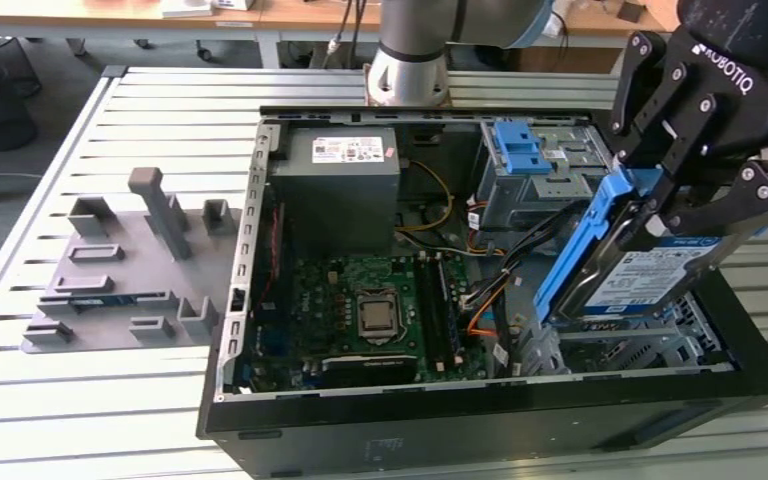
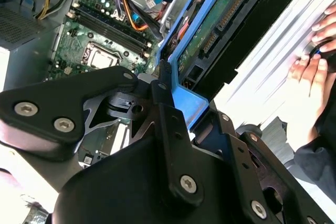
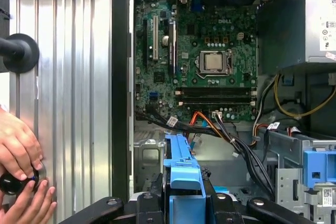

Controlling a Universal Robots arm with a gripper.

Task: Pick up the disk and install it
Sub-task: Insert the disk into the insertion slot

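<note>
In the exterior view my black gripper (image 1: 688, 200) is shut on the disk (image 1: 644, 278), a silver drive with a white-and-blue label in a blue carrier frame. The disk hangs tilted on edge, a little above the metal bay (image 1: 651, 352) at the front corner of the open computer case (image 1: 491, 412), on the exterior view's right. The second wrist view shows the disk's green circuit-board underside (image 2: 220, 19), with its blue frame clamped between my fingers (image 2: 164, 109). In the first wrist view the blue frame (image 3: 184, 174) rises edge-on from my gripper (image 3: 184, 209), with the bay behind it.
Inside the case lie the motherboard (image 1: 371, 300), a grey power-supply box (image 1: 335, 190), loose cables (image 1: 491, 290) and a grey cage with a blue latch (image 1: 531, 160). A grey slotted fixture (image 1: 131, 260) sits on the table. A person's hands (image 3: 21, 156) hold a black knob beside the case.
</note>
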